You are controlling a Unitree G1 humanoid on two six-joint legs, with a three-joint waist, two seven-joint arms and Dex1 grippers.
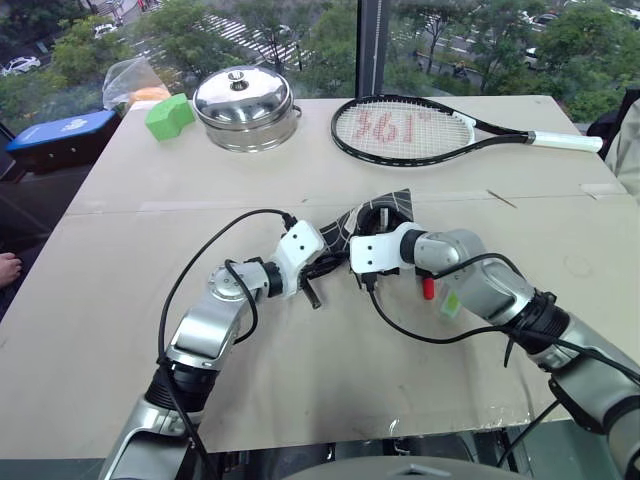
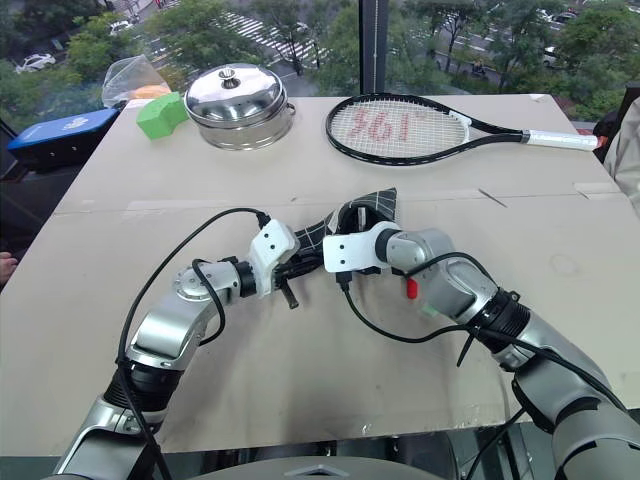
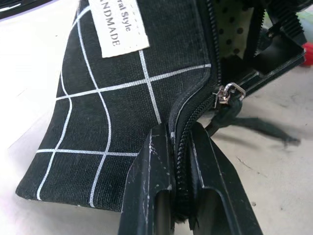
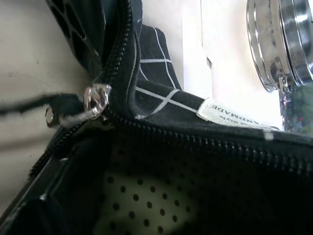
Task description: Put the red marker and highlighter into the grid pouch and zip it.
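Observation:
The grid pouch (image 1: 388,205) lies at mid table, black with white lines and a white label (image 3: 116,27), its mouth gaping on a dotted lining (image 4: 146,196). My left gripper (image 3: 181,142) is shut on the pouch's zipper edge, just short of the metal zipper pull (image 3: 226,93). From the other side, my right gripper (image 1: 368,222) stands open at the pouch's mouth. The red marker's red end (image 1: 428,288) peeks out on the table under my right forearm. The yellow-green highlighter (image 1: 451,303) lies right beside it, partly hidden by that arm.
A steel pot with a lid (image 1: 245,108) and a green foam block (image 1: 168,115) stand at the far left of the table. A tennis racket (image 1: 410,130) lies at the far right. Off the far left corner are a blue case (image 1: 60,135) and a plastic bag (image 1: 130,80).

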